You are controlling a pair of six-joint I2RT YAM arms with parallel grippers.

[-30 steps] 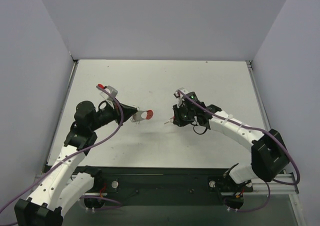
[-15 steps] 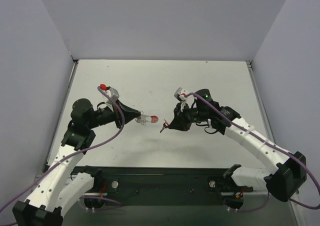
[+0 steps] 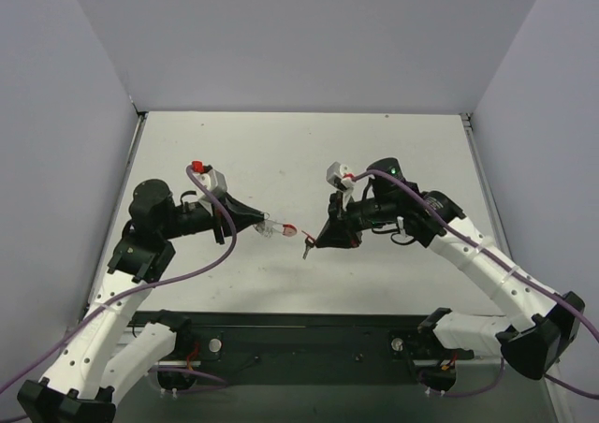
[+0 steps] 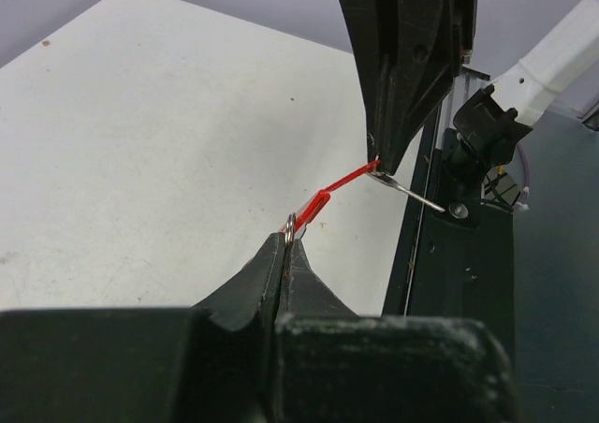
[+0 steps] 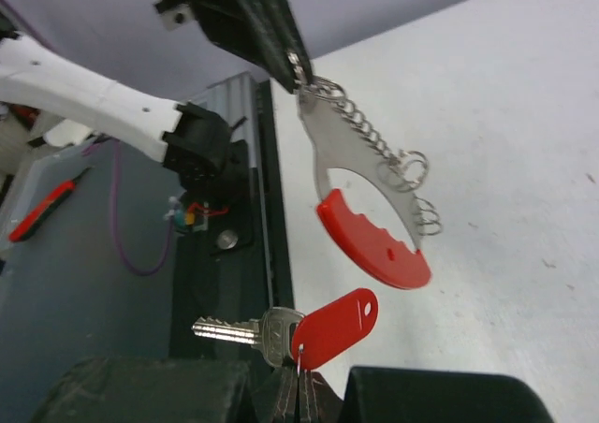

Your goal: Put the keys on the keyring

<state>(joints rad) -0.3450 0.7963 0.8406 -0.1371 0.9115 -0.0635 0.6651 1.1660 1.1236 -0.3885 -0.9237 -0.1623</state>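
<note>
Grip check first, working outward. On the left gripper (image 4: 287,242): pinched right down on the little ring at the top of the keyring (image 5: 372,243), leaving the flat silver plate with its wire coils and curved red band sticking out free. Probably held that way to keep the loop open and reachable rather than lying flat.

On the right gripper (image 5: 299,378): squeezed just as tight, clamped on the key (image 5: 281,331) right at the join of silver bow and red plastic head. Blade poking out sideways, red head tilted up toward the keyring with its hole exposed. Looks deliberate, keeping the threading end clear of the fingers.

Key sitting just below the keyring's red band in the right wrist view, near but apart. From the left wrist view, hard to tell touching from merely lined up. Not threaded yet, going by that. Fiddly alignment ahead.

Further out: left arm (image 3: 122,283) reaching in from the left of the keyring, right arm (image 3: 477,255) from the right, purple cables (image 3: 211,255) looped along both. White table (image 3: 281,152) underneath the keyring, well below it.

No brand or label readable anywhere. Maybe a stamp on the key's bow, too small to make out.
</note>
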